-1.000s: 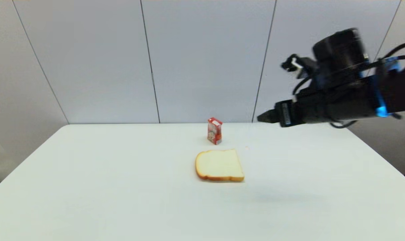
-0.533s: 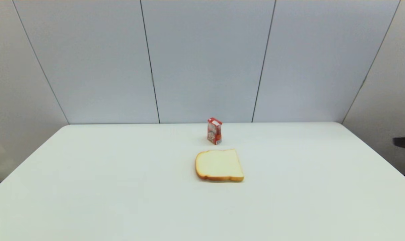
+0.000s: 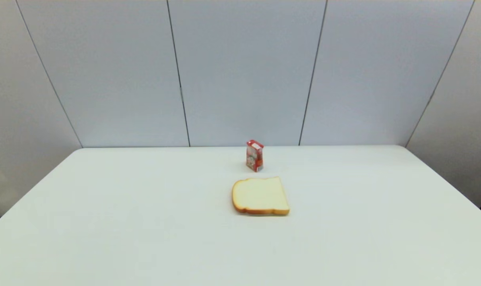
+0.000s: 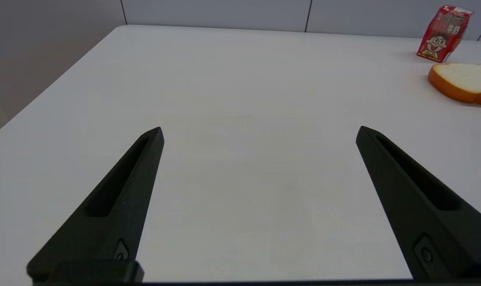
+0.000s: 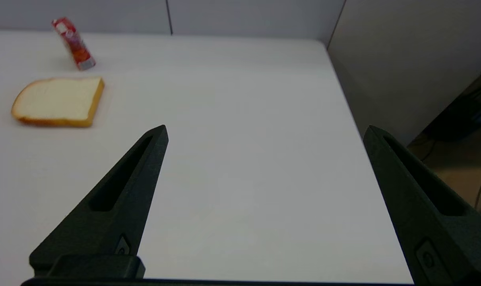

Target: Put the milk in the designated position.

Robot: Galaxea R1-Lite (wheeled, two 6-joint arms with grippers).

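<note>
Now the milk [image 3: 255, 155] stands upright behind the bread [image 3: 260, 196]; both hands [image 4: 259, 133] [image 5: 265, 133] gape, empty.

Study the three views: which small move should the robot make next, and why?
Probably none beyond staying parked. The milk stands upright on the table, just behind the bread slice, with nothing gripping it. The left gripper and right gripper are open, empty and out of the head view.
</note>
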